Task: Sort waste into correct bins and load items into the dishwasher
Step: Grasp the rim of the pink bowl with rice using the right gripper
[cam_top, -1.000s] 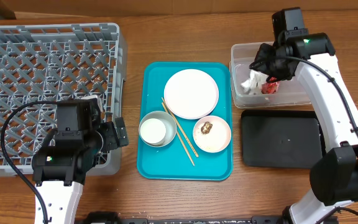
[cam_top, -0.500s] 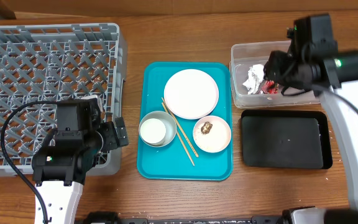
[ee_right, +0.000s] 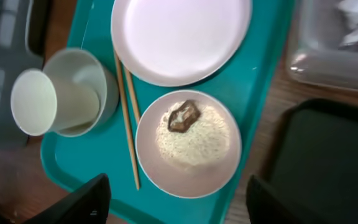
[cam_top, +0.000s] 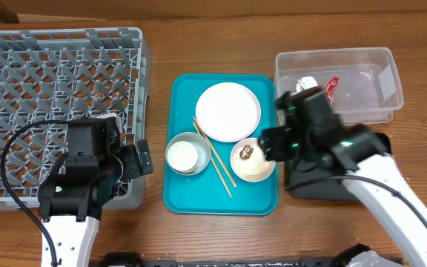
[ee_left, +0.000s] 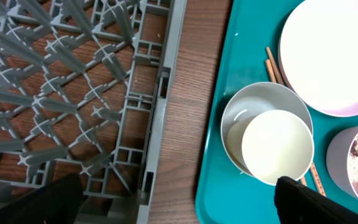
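Right hand (ee_right: 178, 186) hung open and empty right above the little dish (ee_right: 145, 149) of rice (ee_right: 197, 146) and a brown lump (ee_right: 184, 116) on the teal tray (ee_right: 263, 81); left hand (ee_left: 173, 205), also open, sat farther off.

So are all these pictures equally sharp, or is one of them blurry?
Right wrist view: soft all over, with the small dish and the clear tub smeared. Overhead view: sharp and evenly lit, only the right arm looks blurred. Left wrist view: crisp, each bar of the dish rack clear.
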Controlling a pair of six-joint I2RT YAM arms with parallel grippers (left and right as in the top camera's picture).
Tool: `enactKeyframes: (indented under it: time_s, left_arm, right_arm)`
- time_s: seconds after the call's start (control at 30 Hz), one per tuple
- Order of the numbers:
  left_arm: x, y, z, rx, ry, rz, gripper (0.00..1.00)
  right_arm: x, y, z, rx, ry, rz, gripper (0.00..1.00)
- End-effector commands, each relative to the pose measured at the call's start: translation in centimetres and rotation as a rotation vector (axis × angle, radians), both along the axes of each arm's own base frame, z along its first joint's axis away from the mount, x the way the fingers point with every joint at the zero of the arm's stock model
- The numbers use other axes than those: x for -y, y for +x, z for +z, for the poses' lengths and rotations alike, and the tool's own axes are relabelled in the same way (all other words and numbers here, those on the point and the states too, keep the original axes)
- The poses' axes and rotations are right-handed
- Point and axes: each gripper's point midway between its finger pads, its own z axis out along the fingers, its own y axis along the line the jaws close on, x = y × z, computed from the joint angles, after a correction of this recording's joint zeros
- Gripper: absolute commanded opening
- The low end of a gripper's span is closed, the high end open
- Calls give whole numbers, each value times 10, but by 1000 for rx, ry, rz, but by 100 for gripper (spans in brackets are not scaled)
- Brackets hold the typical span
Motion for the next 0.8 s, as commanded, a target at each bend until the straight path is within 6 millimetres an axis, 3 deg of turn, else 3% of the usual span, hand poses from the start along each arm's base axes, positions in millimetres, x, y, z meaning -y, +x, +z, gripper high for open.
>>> enactKeyframes:
  time_s: [0.0,0.13,0.27,0.5,0.77]
  left_arm:
    - [4,3,9,24,-17,-1,100]
    - [4,3,9,24,-17,-1,100]
    - [4,3,9,24,-17,-1,100]
    - [4,4,8,22,-16,-1,100]
    - [4,4,8,22,-16,-1,100]
  right_arm:
    - [-36,-11,-28,-49,-20,117,69]
    - [-62,-12,-56,-83,-39,171,64]
    - [-77,-12,-83,-127,-58,179,59]
    - [-79,-12,-118,-206,-93,141,52]
    - [-77,-20,-134,-268,-122,121,40]
